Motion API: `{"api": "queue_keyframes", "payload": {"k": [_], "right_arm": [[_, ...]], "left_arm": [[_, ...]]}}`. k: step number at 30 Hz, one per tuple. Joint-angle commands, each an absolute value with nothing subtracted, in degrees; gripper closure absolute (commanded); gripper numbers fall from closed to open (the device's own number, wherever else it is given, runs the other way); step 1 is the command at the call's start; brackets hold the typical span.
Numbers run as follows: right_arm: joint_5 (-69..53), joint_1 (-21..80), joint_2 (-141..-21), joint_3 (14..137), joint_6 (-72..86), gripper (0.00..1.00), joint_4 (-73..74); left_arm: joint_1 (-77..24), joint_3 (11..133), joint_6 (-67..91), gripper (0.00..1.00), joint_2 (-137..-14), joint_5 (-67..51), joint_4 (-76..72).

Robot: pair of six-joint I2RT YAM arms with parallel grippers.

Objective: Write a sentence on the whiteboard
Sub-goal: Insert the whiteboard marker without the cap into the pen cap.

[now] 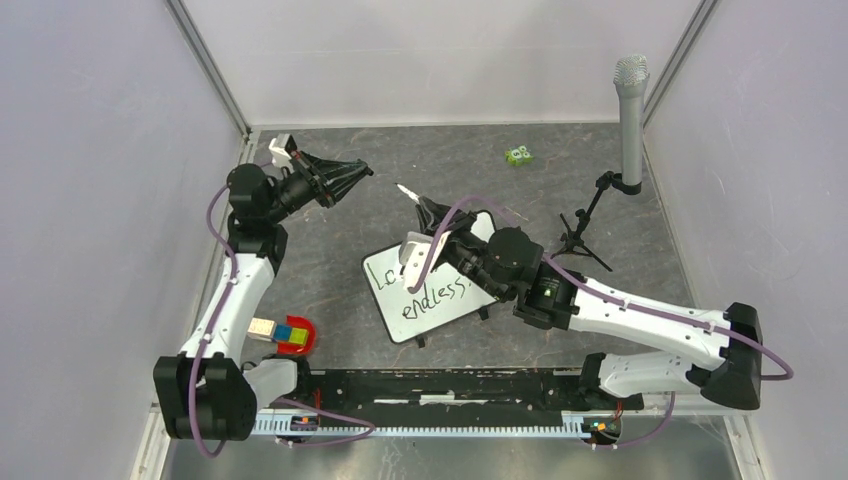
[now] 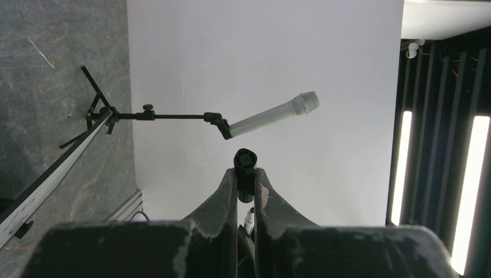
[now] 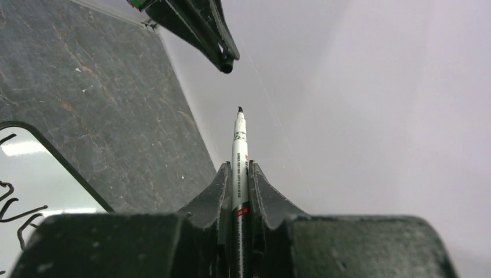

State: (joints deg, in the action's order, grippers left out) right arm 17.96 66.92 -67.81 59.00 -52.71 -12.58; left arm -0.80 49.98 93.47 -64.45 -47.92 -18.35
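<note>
The whiteboard (image 1: 450, 318) lies tilted in the middle of the table, and its corner shows in the right wrist view (image 3: 40, 174). The sentence (image 1: 435, 297) reads "Lo" on one line and "endless." below; my right arm hides the rest. My right gripper (image 1: 430, 211) is above the board's far edge, shut on a white marker (image 3: 239, 139) whose bare black tip points toward the left gripper. My left gripper (image 1: 362, 171) is raised at the far left, shut on the black marker cap (image 2: 245, 159). Cap and tip are apart.
A grey microphone (image 1: 630, 110) on a small black tripod (image 1: 585, 235) stands at the far right. A small green object (image 1: 518, 156) lies at the back. A red bowl with coloured blocks (image 1: 295, 335) and a wooden block (image 1: 262, 328) sit front left.
</note>
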Motion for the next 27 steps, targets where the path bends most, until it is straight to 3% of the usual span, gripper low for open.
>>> {"api": "queue_keyframes", "payload": {"k": [1,27], "right_arm": [[21.4,68.4,-69.1,61.3,-54.2,1.0,-16.6],[25.6,69.2,-75.4,66.0,-52.0,1.0,-14.0]], "left_arm": [[-2.8,49.0,96.1,0.98,-64.7,-48.3,-22.2],[-8.1,52.0,91.3,0.98,-64.5,-46.8,-17.5]]}}
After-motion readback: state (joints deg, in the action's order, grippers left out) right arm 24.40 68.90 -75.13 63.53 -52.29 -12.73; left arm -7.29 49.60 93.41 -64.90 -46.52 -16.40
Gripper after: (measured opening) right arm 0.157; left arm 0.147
